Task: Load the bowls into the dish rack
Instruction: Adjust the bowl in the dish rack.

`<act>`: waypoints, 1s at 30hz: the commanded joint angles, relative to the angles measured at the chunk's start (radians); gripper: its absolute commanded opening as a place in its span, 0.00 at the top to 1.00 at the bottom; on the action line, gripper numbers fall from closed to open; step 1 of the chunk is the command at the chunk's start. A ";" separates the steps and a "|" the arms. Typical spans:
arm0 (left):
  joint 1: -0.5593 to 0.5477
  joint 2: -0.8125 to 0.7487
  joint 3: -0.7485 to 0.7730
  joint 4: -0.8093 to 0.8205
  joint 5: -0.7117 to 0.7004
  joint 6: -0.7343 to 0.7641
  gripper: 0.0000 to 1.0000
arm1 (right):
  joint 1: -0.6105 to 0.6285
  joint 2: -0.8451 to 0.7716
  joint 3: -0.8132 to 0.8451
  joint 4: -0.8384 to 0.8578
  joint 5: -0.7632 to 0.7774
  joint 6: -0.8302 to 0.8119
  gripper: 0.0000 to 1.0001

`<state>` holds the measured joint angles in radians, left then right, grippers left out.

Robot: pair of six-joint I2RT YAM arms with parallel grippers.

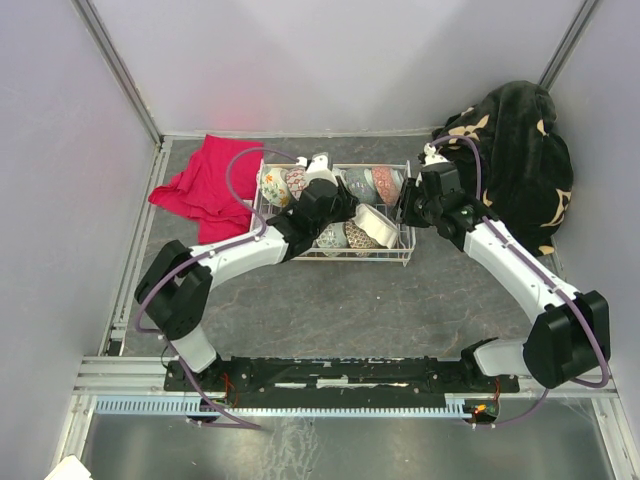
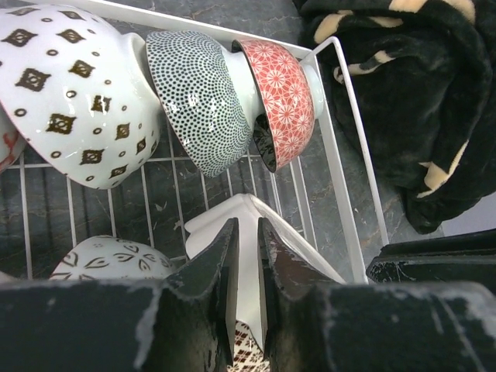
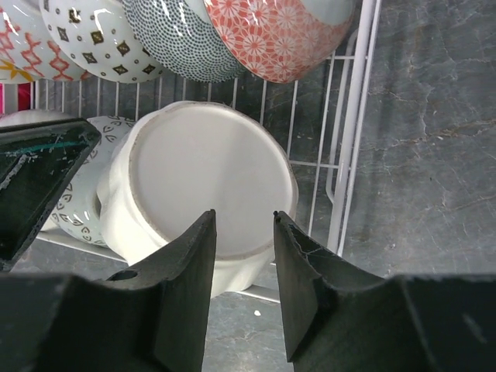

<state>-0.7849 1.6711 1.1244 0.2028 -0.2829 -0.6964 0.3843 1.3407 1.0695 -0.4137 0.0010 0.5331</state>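
Left wrist view: the left fingers (image 2: 217,287) are nearly closed, pinching the wall of the white bowl (image 2: 248,209) at lower centre of frame. The right fingers (image 3: 186,294) stand part open on nothing, just before the bowl's foot. The bowl lies tipped on its side in the lower right corner of the rack (image 1: 408,252), foot toward frame right and mouth toward left, its axis slanted across the rack. Patterned bowls (image 3: 263,31) stand above it. Whether it bears on the grid cannot be told. Judgement: the left arm governs its release.

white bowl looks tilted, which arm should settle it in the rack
Left, probably: the left gripper pinches the rim of the white bowl in the dish rack; the right gripper hangs open.
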 commanded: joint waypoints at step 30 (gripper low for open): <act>-0.007 0.130 0.139 0.036 0.182 0.043 0.84 | 0.010 -0.033 -0.064 -0.020 -0.003 -0.020 0.64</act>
<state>-0.7799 1.7763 1.2190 0.2035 -0.1612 -0.6903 0.3843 1.3327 1.0122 -0.4419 0.0158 0.5255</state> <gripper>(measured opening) 0.166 0.361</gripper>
